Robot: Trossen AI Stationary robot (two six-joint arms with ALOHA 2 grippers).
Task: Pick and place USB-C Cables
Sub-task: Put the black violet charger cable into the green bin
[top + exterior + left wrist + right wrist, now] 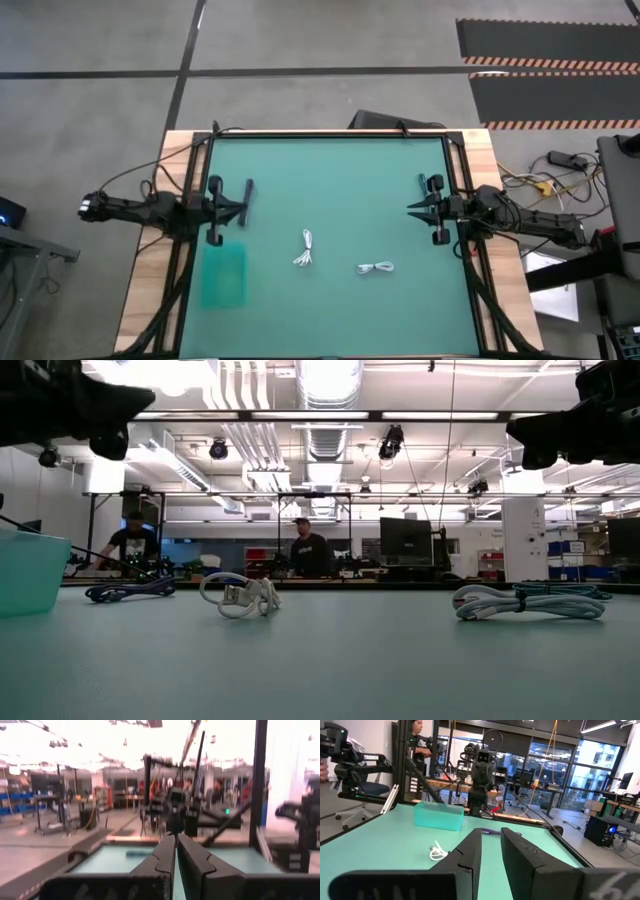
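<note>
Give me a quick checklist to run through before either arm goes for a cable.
1. Both white cables in sight, one mid-table, the other to its right: ok.
2. Cables apart from each other: ok.
3. Teal bin on the left side, reachable path unblocked: ok.
4. Left gripper shut, holding nothing: not ok for grasping, open first.
5. Right gripper, jaws slightly apart, empty: ok.
6. Bin contents: cannot tell.

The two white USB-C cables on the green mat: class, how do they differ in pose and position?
The left cable lies lengthwise toward the table's front edge, nearer the teal bin; the right cable lies crosswise, nearer the right gripper. Both are white, coiled, untouched.
</note>
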